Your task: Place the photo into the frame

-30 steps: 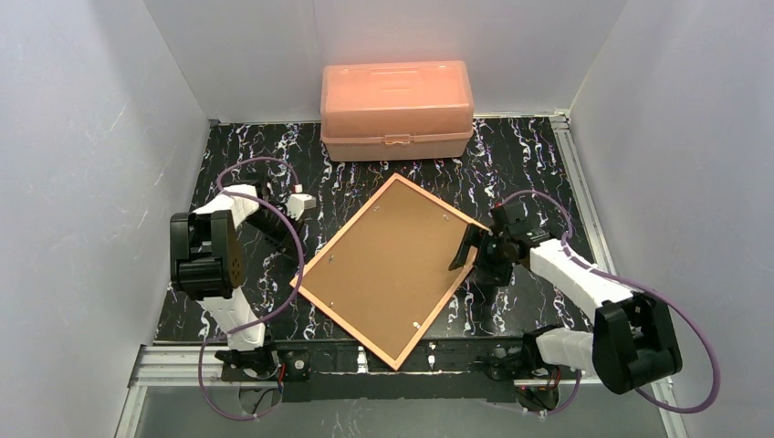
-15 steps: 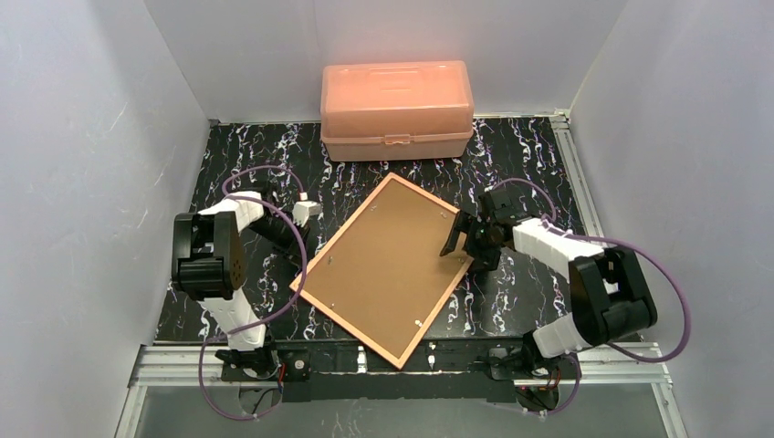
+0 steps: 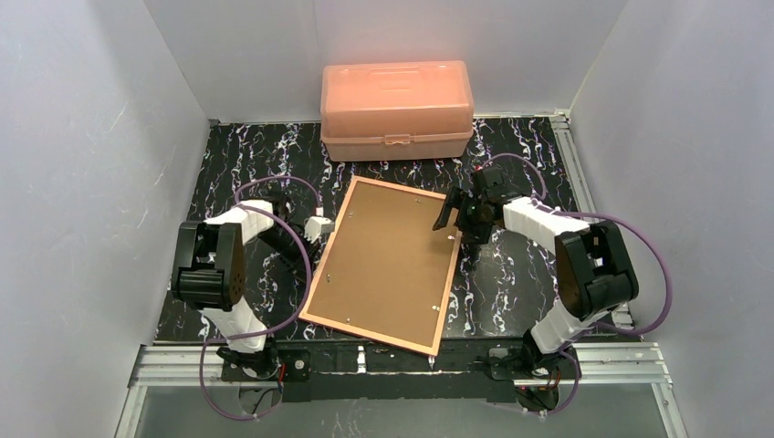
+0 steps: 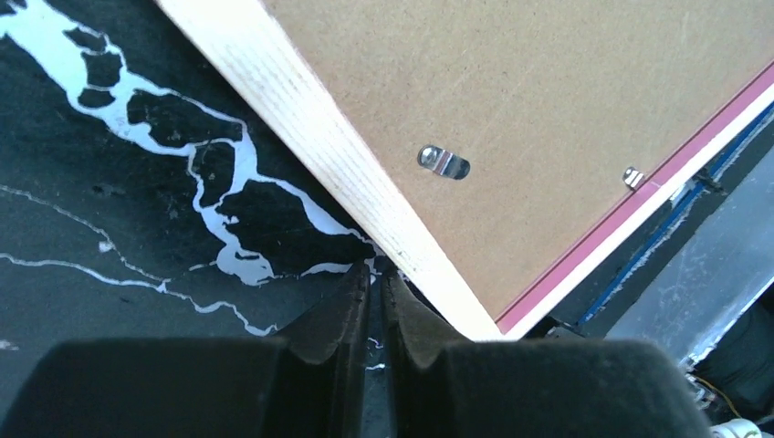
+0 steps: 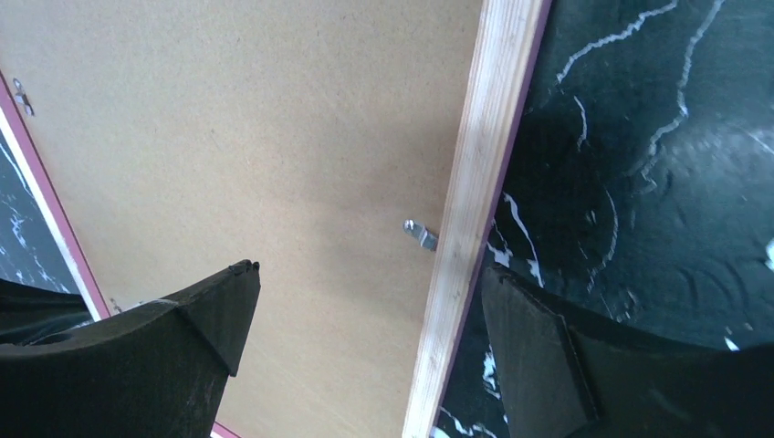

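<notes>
While closed, left claw (image 4: 376,274) beside frame (image 4: 310,137)

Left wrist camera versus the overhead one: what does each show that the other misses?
Only the left wrist view gives close detail: the left gripper shut, its tips at the frame's pale wood-grained edge, and the shape of a small metal clip on the brown backing board. Only the overhead view shows the salmon-pink lidded box at the back and the right gripper open over the frame's right edge. Both show the frame lying back up on the black marbled table.
</notes>
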Available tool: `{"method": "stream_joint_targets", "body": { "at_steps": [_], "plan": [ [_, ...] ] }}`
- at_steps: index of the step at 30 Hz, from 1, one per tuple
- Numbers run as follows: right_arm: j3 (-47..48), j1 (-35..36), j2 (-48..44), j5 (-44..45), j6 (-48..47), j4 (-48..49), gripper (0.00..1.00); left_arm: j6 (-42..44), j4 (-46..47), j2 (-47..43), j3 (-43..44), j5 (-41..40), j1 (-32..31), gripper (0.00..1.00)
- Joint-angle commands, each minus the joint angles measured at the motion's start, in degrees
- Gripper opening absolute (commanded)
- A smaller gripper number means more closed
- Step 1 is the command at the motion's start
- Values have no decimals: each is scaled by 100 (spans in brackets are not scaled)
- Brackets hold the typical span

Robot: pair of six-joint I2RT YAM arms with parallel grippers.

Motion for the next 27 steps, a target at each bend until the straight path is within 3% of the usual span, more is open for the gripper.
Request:
{"method": "stream_joint_targets", "body": {
  "at_steps": [1, 4, 7, 10, 13, 18, 27],
  "plan": [
    [308, 88, -805, 452, -279, -371, 99, -163, -278, -177, 437, 211, 351, 8],
    [184, 529, -1412, 488, 82, -234, 96, -540, -517, -45, 943, 794, 844, 10],
    [-86, 1465, -1620, 476, 583, 593, 93, -732, -675, 131, 1129, 1256, 936, 14],
    [-419, 2485, -1400, 552, 941, 1717, 92, -780, -724, 445, 1158, 1512, 929, 23],
    [-408, 3090, -914, 571, 1067, 2581, 91, -722, -733, 833, 1216, 1382, 928, 25],
    [-5, 3703, 48, 492, 1035, 3392, 90, -654, -715, 1014, 1237, 1537, 899, 25],
    [248, 4110, 1147, 280, 1423, 4608, 90, -288, -764, 1280, 1275, 1340, 733, 26]
  ]
}}
